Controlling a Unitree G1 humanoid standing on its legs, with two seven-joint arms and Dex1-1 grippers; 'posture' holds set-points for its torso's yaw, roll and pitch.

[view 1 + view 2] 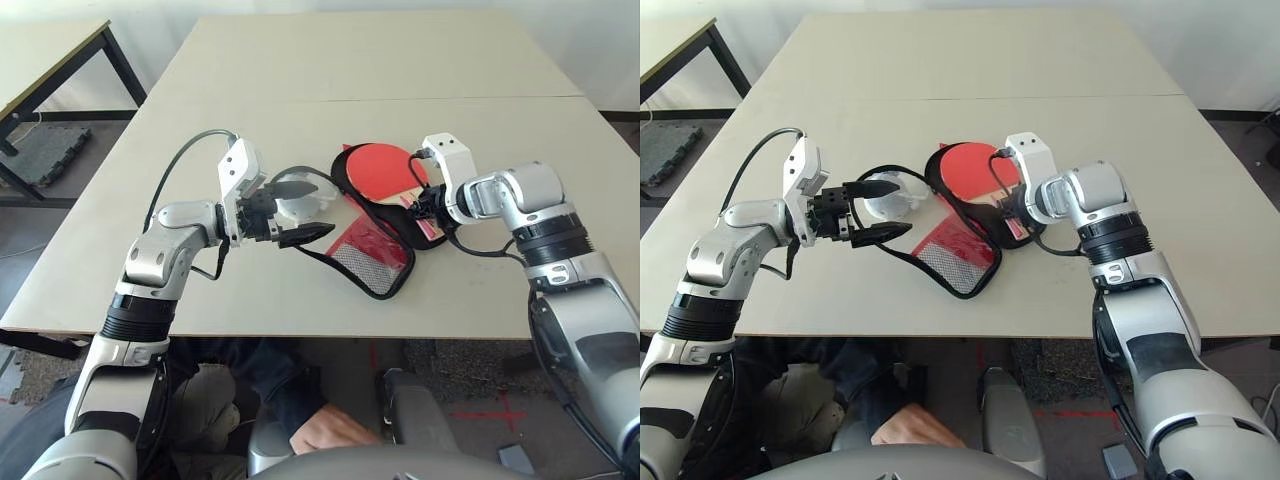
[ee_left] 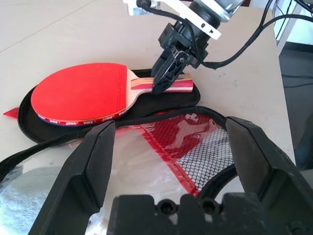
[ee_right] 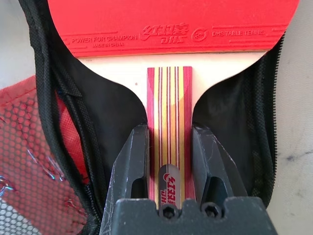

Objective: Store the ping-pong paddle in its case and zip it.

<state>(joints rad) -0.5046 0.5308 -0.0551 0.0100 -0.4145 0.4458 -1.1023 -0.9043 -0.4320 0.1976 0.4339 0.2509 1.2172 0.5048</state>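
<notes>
Between the right gripper's (image 3: 170,142) closed-in fingers, the paddle's striped handle (image 3: 169,112); left gripper (image 2: 171,137) wide, empty.

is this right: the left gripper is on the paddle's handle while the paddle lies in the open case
Not quite: it is the right gripper that is on the handle, as the right wrist view shows. The paddle does lie in the open case.

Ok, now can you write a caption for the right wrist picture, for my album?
Right gripper gripping the striped handle of the paddle inside its open case.
</notes>
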